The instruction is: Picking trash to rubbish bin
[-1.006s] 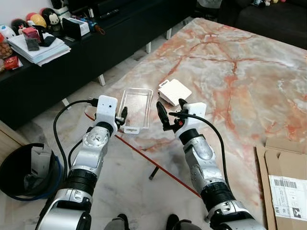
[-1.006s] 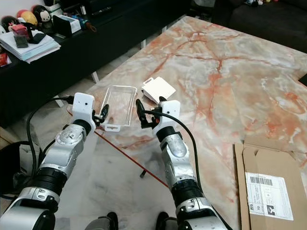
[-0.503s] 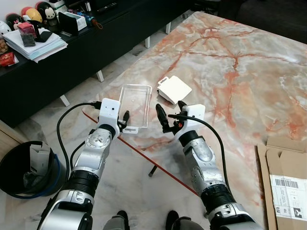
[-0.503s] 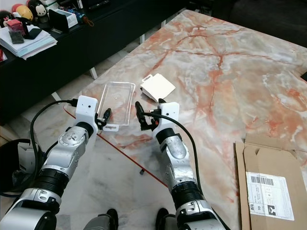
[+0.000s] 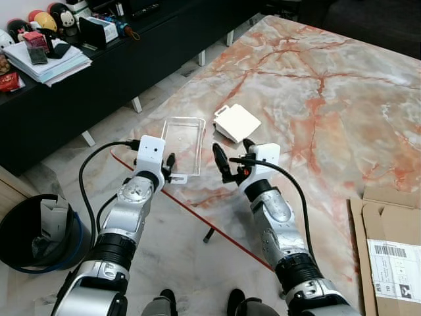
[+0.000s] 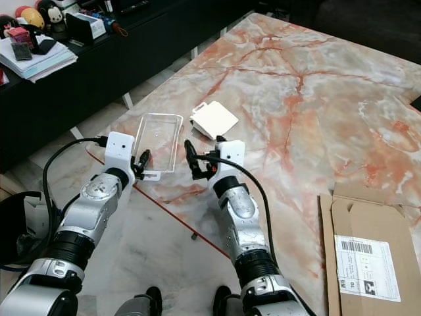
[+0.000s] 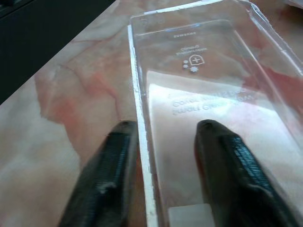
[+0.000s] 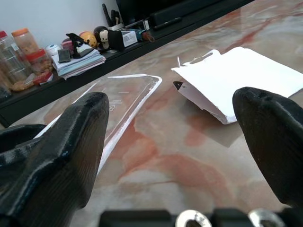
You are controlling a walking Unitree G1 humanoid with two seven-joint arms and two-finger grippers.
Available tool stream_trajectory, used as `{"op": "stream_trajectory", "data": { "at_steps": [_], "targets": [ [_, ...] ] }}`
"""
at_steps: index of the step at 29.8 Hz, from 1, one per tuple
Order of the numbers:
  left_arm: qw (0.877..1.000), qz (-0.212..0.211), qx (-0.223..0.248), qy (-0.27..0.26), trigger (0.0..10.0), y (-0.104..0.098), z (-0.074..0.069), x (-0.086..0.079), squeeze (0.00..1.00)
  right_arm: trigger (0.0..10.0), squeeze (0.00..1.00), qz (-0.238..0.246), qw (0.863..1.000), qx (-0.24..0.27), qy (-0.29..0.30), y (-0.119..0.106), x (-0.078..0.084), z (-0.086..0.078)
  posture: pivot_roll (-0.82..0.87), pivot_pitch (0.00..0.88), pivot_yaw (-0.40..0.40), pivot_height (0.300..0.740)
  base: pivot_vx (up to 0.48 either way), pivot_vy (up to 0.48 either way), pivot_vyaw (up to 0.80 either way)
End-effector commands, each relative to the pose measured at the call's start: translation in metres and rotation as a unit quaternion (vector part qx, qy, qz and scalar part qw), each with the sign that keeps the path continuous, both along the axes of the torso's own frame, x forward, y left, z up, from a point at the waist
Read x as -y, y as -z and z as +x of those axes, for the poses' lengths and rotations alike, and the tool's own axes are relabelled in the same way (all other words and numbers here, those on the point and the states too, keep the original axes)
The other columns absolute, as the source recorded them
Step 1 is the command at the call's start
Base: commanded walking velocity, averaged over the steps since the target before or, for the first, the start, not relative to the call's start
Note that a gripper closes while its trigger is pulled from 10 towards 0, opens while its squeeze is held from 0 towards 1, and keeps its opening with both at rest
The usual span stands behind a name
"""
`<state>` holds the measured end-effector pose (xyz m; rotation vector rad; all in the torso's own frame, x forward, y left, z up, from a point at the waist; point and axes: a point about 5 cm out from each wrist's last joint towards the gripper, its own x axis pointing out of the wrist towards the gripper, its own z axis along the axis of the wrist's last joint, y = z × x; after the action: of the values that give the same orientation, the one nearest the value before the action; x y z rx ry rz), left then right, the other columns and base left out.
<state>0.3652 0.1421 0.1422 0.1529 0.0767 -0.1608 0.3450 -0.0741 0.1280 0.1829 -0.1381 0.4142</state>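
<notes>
I've lowered the left claw (image 5: 170, 166) a little over the last second; its spread fingers (image 7: 110, 177) now straddle the near edge of the clear plastic tray (image 5: 182, 143) on the counter (image 5: 342, 105), so pinching comes next. Right claw (image 5: 231, 157) hovers spread alongside. Count: one bin (image 5: 29, 230), one tray, one white packet (image 5: 237, 122).

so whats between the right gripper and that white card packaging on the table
Nothing: bare marble tabletop separates the right gripper, fingers wide open, from the white card packaging. The right wrist view shows it best.
</notes>
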Motion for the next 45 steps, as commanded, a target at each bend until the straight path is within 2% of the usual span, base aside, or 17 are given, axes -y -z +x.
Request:
{"op": "stream_trajectory", "data": {
  "at_steps": [1,17,22,23,24,25,26,27,33,39,45],
  "targets": [
    [1.000,0.000,-0.029,-0.004,0.0,0.012,-0.004,-0.002,0.00,10.0,0.00,-0.004,1.000,0.003,-0.006,-0.002,-0.003,-0.001,0.11,0.250,-0.020,0.740,0.000,0.000,0.00],
    [1.000,0.002,-0.019,-0.006,0.0,0.009,-0.004,-0.003,0.00,10.0,0.00,0.000,1.000,0.003,-0.007,-0.003,-0.007,0.001,0.13,0.226,-0.006,0.740,0.000,0.000,0.00],
    [0.999,0.000,0.007,-0.033,0.0,0.005,-0.006,-0.005,0.00,10.0,0.00,0.003,1.000,0.004,-0.006,-0.005,-0.009,0.003,0.13,0.209,-0.001,0.740,0.000,0.000,0.00],
    [0.998,-0.017,0.041,-0.052,0.0,-0.003,-0.006,-0.006,0.00,10.0,0.00,0.006,1.000,0.009,-0.004,-0.008,-0.009,0.004,0.12,0.196,-0.004,0.740,0.000,0.000,0.00],
    [0.997,-0.023,0.053,-0.058,0.0,-0.007,-0.006,-0.007,0.00,10.0,0.00,0.006,1.000,0.010,-0.004,-0.009,-0.009,0.005,0.13,0.193,-0.005,0.740,0.000,0.000,0.00],
    [0.992,-0.031,0.090,-0.079,4.9,-0.016,-0.007,-0.009,0.00,10.0,0.00,0.006,1.000,0.013,-0.003,-0.011,-0.008,0.006,0.13,0.188,-0.005,0.740,0.000,0.000,0.00],
    [0.990,-0.032,0.104,-0.085,4.9,-0.020,-0.007,-0.009,0.00,10.0,0.00,0.005,1.000,0.015,-0.003,-0.012,-0.008,0.007,0.13,0.185,-0.005,0.740,0.000,0.000,0.00],
    [0.986,-0.041,0.133,-0.088,10.0,-0.028,-0.008,-0.009,0.00,10.0,0.00,0.005,1.000,0.016,-0.002,-0.013,-0.007,0.008,0.13,0.177,-0.006,0.740,0.000,0.000,0.00],
    [0.975,-0.057,0.193,-0.095,10.0,-0.040,-0.016,-0.010,0.00,10.0,0.00,0.013,1.000,0.024,0.005,-0.018,-0.006,0.011,0.13,0.146,0.002,0.740,0.000,0.000,0.00],
    [0.969,-0.057,0.217,-0.102,10.0,-0.041,-0.020,-0.014,0.00,10.0,0.00,0.020,0.999,0.036,0.007,-0.024,-0.008,0.013,0.11,0.128,0.007,0.740,0.000,0.000,0.00],
    [0.967,-0.057,0.223,-0.111,10.0,-0.041,-0.020,-0.015,0.00,10.0,0.00,0.028,0.998,0.042,0.035,-0.026,0.006,0.016,0.11,0.109,0.012,0.740,0.000,0.000,0.00]
  ]
}}
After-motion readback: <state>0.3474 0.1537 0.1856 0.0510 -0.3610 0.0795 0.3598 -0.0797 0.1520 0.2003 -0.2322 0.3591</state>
